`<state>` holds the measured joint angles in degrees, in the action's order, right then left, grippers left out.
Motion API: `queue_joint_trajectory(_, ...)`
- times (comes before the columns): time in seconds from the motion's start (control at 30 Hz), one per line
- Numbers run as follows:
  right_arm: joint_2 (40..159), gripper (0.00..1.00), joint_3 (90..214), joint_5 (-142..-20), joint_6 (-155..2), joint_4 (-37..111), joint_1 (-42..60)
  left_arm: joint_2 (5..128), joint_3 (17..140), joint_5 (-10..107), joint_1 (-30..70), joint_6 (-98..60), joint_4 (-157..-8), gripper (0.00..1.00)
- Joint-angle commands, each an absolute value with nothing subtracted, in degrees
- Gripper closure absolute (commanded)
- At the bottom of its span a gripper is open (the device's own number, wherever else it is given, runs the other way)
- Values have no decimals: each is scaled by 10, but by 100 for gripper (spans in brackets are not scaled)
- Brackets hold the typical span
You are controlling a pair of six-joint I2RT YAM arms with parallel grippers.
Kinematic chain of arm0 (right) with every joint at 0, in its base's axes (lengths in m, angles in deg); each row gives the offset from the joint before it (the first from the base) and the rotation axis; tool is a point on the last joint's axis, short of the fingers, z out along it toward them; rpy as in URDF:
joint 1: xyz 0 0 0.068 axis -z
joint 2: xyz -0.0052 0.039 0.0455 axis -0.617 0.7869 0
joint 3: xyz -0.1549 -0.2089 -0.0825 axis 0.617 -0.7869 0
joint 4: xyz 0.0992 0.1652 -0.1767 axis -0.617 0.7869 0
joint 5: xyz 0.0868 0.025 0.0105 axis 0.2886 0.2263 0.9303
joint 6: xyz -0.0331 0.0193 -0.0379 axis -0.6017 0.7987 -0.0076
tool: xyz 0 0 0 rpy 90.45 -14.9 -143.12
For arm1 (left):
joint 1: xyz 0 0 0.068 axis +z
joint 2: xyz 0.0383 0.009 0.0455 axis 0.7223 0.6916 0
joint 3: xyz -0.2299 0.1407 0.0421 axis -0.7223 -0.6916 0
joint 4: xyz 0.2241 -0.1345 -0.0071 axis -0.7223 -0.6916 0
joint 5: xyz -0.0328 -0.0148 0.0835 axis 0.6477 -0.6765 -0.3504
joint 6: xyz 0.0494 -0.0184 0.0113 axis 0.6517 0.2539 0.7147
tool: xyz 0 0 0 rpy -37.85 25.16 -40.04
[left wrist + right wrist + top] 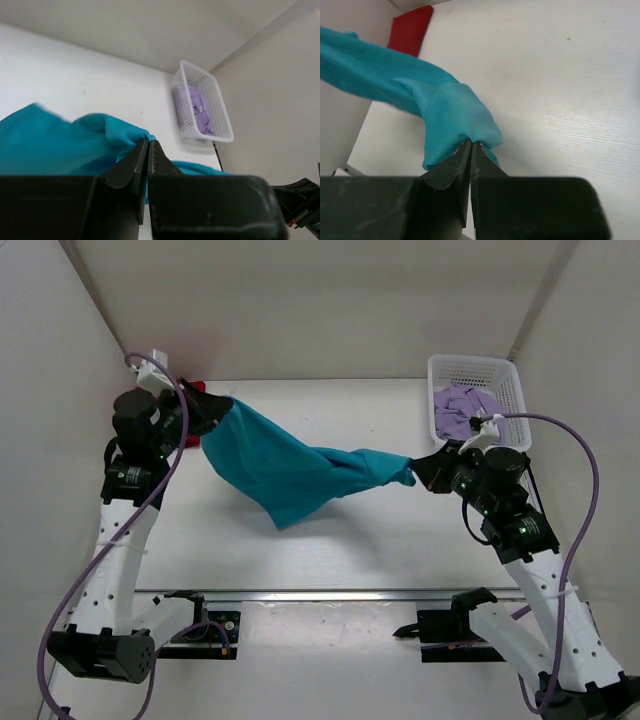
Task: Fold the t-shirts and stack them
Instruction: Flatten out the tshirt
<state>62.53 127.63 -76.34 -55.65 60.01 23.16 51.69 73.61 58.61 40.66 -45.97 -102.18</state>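
- Aloft: teal blue soft cloth t-shirt [280, 465], stretched above the table with its middle sagging — probably spread out for folding.
- One end pinched in the left gripper [148, 145]; the other end pinched in the right gripper [471, 146].
- At far left, dark red cloth shirt [410, 30]; lavender cloth shirt [460, 405] sits in white plastic lattice basket [515, 390].
- Underneath, white table [400, 540] — plain white walls [300, 300] around.

surface: white table [380, 530] | far right corner: a white lattice basket [470, 362] is set on it | far left corner: a dark red t-shirt [410, 30] is laid on it | near edge: a metal rail [330, 595] is fixed across
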Motion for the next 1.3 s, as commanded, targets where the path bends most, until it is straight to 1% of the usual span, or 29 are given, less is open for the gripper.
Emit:
queue_joint_trajectory(0.0,603,100,1297,-770,-569,619,206,531,831,557,390,-403,-1132,100)
queue_joint_trajectory(0.1,601,100,1253,-740,-563,599,206,589,847,603,417,-414,-1117,100)
queue_joint_trajectory(0.13,602,100,1230,-721,-558,584,216,602,855,600,419,-413,-1111,100)
queue_joint_trajectory(0.17,601,100,1217,-711,-553,577,224,637,861,601,417,-402,-1117,100)
queue_joint_trajectory(0.27,624,100,1172,-686,-544,533,244,772,939,555,399,-377,-1133,100)
queue_joint_trajectory(0.3,644,100,1166,-681,-547,516,248,841,994,534,384,-373,-1152,100)
queue_joint_trajectory(0.33,664,100,1161,-681,-549,499,248,922,1079,507,369,-364,-1165,100)
queue_joint_trajectory(0.37,684,100,1156,-689,-547,489,243,968,1198,492,354,-354,-1208,100)
queue_joint_trajectory(0.4,694,100,1159,-698,-551,486,232,1060,1267,486,344,-348,-1269,97)
queue_joint_trajectory(0.43,710,99,1166,-724,-560,491,224,1146,1414,479,332,-348,-1304,88)
queue_joint_trajectory(0.47,726,100,1168,-745,-558,486,219,1184,1482,482,325,-348,-1360,81)
queue_joint_trajectory(0.5,736,100,1167,-752,-560,488,213,1206,1529,475,324,-356,-1356,68)
queue_joint_trajectory(0.53,739,100,1170,-752,-561,482,212,1175,1464,478,324,-354,-1317,60)
queue_joint_trajectory(0.57,742,100,1160,-745,-556,474,218,1123,1366,469,318,-351,-1290,54)
queue_joint_trajectory(0.6,746,100,1154,-741,-551,463,218,1095,1313,458,315,-344,-1240,49)
queue_joint_trajectory(0.63,750,100,1138,-739,-546,453,220,1036,1206,435,309,-341,-1212,41)
queue_joint_trajectory(0.67,746,100,1131,-739,-547,446,221,976,1110,428,306,-340,-1170,38)
queue_joint_trajectory(0.7,750,100,1128,-735,-550,444,223,950,1067,431,305,-342,-1142,38)
queue_joint_trajectory(0.77,746,100,1114,-740,-546,438,226,847,891,437,301,-357,-1099,45)
queue_joint_trajectory(0.8,742,100,1112,-733,-547,433,232,821,844,449,307,-376,-1062,45)
queue_joint_trajectory(0.87,733,99,1097,-728,-544,432,230,721,663,464,309,-405,-1012,53)
queue_joint_trajectory(0.9,731,100,1094,-728,-545,429,227,677,585,455,313,-416,-989,55)
queue_joint_trajectory(0.93,729,100,1091,-731,-545,427,218,658,552,452,317,-431,-973,55)
queue_joint_trajectory(1.0,724,100,1085,-732,-541,427,216,608,442,468,344,-453,-952,57)
queue_joint_trajectory(1.03,723,100,1087,-727,-546,426,212,599,420,479,359,-470,-936,57)
queue_joint_trajectory(1.1,722,100,1083,-721,-546,423,213,579,354,491,358,-487,-911,56)
queue_joint_trajectory(1.2,713,100,1077,-732,-547,425,204,576,316,471,339,-505,-897,51)
queue_joint_trajectory(1.27,709,100,1070,-724,-543,424,210,581,295,482,343,-524,-868,49)
